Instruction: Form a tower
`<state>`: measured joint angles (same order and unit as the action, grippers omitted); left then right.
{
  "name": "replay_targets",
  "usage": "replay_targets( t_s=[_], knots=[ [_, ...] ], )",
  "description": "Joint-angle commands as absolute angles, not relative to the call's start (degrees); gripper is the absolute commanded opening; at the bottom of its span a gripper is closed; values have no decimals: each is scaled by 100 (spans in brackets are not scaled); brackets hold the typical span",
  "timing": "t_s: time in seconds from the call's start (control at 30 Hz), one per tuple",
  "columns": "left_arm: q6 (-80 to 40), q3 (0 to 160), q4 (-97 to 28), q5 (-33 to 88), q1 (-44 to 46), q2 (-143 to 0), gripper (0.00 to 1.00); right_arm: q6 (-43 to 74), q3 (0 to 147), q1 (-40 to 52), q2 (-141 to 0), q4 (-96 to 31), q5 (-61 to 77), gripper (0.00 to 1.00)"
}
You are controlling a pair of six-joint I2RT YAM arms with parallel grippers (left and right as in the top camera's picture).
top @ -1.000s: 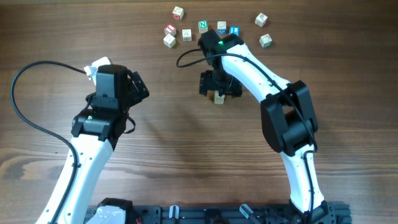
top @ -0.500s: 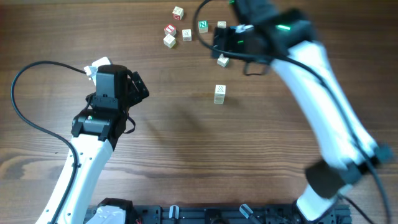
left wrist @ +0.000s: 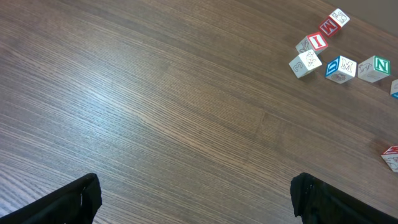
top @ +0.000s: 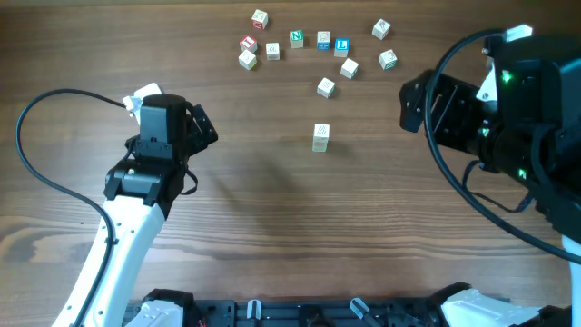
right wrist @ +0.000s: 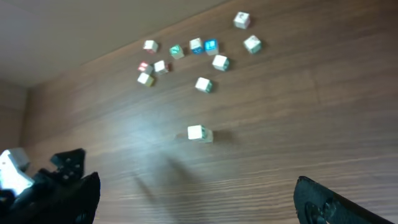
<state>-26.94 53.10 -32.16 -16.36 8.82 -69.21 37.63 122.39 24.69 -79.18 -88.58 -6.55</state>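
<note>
The tower (top: 320, 137) is a short stack of pale letter cubes standing alone mid-table; the right wrist view shows the tower (right wrist: 199, 133) from high up and far off. My right gripper (top: 410, 104) hangs open well to the right of it, holding nothing, and its fingers (right wrist: 329, 205) frame bare wood. At the left, my left gripper (top: 207, 127) is open and empty too. The left wrist view shows its black fingertips (left wrist: 81, 198) spread wide over the table. The tower does not clearly show in that view.
Several loose letter cubes (top: 296, 38) lie scattered along the far edge, the nearest loose cube (top: 326, 87) just beyond the tower. A cluster of them (left wrist: 341, 67) sits at the upper right of the left wrist view. The left arm's cable (top: 36, 118) loops over the left side.
My right arm has pulled away from the tower, first toward the loose cubes, then far right and higher. The tower now stands free. The left arm has not moved.
</note>
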Motion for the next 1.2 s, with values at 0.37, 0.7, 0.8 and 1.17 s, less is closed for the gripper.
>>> replay_targets(
  t_s=[0.37,0.7,0.8,1.17],
  knots=[
    [-2768,5336,-3201,-1605,840,-6879,100,3157,11913,2443,-10545,-6259,-2609,100],
    [-2768,5339,-3201,-1605,840,-6879,100,3315,11913,1662,-12879,-5186,-659,100],
    [-2768,5336,-3201,-1605,840,-6879,100,3520,11913,1662,-13205,-5002,-659,100],
    [-2768,5336,-3201,-1605,840,-6879,100,4342,11911,1691,-14140,-4718,-685,92]
  ],
)
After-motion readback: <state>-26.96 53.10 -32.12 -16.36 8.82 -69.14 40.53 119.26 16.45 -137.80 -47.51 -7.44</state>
